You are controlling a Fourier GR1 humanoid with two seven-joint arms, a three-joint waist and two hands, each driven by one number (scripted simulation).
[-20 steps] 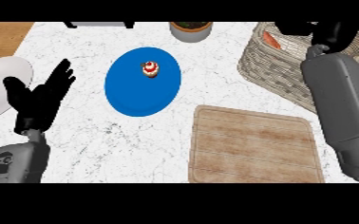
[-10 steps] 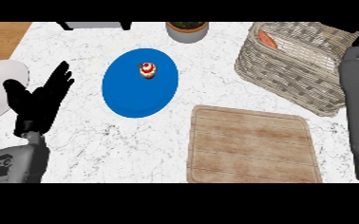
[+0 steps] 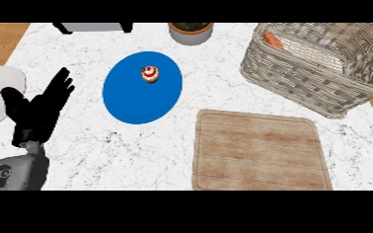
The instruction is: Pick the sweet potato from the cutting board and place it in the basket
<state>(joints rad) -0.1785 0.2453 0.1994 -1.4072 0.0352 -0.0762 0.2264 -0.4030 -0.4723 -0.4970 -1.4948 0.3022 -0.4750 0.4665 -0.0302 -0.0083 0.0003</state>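
The orange sweet potato [image 3: 273, 40] lies inside the wicker basket [image 3: 313, 79] at the back right, only its end showing against the inner left wall. The wooden cutting board [image 3: 258, 150] at the front right has nothing on it. My left hand [image 3: 36, 111] rests open at the left edge, fingers up. My right hand is out of view.
A blue plate [image 3: 142, 98] in the middle carries a small cupcake [image 3: 150, 74]. A grey pot with a plant [image 3: 192, 32] stands at the back, a grey appliance [image 3: 91, 27] at the back left, and a white object [image 3: 11, 79] at the left edge.
My right arm, which was over the basket a second ago, has drawn back out of view to the right. The left hand has stayed where it was.
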